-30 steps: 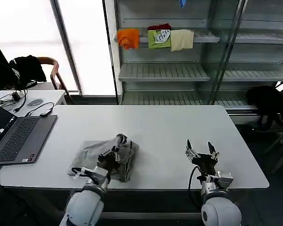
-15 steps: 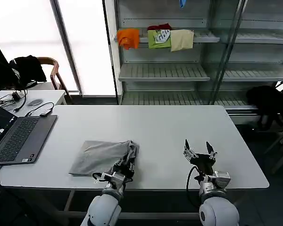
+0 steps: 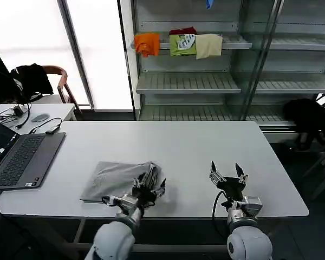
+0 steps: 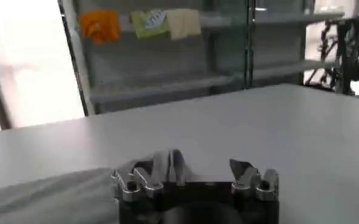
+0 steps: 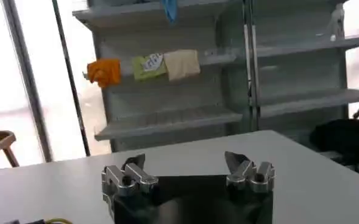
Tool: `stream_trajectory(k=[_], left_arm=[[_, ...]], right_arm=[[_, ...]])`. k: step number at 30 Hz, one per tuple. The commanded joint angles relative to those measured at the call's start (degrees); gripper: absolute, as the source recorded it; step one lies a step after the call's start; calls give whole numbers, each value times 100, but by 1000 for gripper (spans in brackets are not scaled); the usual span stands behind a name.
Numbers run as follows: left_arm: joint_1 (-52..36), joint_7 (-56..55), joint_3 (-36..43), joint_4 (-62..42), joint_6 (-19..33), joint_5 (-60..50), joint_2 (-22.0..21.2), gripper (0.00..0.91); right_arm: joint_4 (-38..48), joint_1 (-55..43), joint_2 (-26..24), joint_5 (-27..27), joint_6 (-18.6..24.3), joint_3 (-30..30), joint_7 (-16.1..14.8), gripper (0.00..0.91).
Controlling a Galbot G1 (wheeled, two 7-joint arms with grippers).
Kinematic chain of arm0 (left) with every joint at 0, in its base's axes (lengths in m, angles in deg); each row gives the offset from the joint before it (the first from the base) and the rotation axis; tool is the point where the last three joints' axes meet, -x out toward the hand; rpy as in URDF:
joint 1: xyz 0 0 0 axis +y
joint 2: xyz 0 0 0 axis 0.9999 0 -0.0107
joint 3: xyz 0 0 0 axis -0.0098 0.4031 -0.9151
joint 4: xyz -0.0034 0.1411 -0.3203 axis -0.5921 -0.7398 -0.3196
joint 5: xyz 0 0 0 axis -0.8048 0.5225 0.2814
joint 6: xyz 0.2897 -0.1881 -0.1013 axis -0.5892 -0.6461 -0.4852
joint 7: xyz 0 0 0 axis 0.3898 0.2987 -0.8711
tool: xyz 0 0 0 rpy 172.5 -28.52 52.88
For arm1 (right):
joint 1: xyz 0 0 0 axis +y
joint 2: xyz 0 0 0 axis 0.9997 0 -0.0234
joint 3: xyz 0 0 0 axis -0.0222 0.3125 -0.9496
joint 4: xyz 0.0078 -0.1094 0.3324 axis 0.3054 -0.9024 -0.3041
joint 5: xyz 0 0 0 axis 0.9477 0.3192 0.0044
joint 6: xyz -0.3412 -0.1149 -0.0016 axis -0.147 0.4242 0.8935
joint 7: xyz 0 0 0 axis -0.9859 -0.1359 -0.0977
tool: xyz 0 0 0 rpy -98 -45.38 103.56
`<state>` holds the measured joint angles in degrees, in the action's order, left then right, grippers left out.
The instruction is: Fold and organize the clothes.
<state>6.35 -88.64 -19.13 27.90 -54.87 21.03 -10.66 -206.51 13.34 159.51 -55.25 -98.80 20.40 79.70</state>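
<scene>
Shirt [image 3: 115,179] lies folded on the counter [image 3: 195,151], near the front edge. Soft, light, limp (layers likely slide apart): best taken at a folded edge. Left claw [image 3: 150,187] spread wide at its bunched edge. Right claw [image 3: 226,173] wide, well apart, idle.

Head view high above table [image 3: 206,146], wrist views low, all facing shelves [image 3: 189,81].
</scene>
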Motion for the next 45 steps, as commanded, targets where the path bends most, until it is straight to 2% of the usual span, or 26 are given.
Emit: stream_trajectory(k=[1, 2, 4, 8, 18, 43, 44, 45], left_arm=[[-210, 255, -2517, 479, -49, 2619, 834, 907], [-204, 299, -2936, 272, -55, 2918, 974, 907], [-154, 431, -3265, -88, -63, 2917, 1168, 907], [61, 614, -3272, -803, 28, 2401, 1339, 907], [363, 721, -2833, -1260, 223, 1609, 950, 907], [334, 663, -2546, -1183, 195, 1577, 682, 907], [345, 661, -2530, -1192, 196, 1541, 671, 836], [358, 661, -2524, -1193, 199, 1526, 661, 675]], right_arm=[[13, -3, 8, 7, 26, 15, -5, 907], [18, -7, 19, 10, 26, 24, -3, 907], [22, -24, 22, 13, 25, 44, -1, 907], [4, -53, 33, 42, 4, 95, 10, 907], [-40, -9, 30, 69, -13, 72, 18, 907], [41, 14, 111, 80, 5, 68, 38, 907], [45, 11, 118, 82, 5, 76, 42, 907], [48, 7, 126, 84, 3, 80, 43, 907]])
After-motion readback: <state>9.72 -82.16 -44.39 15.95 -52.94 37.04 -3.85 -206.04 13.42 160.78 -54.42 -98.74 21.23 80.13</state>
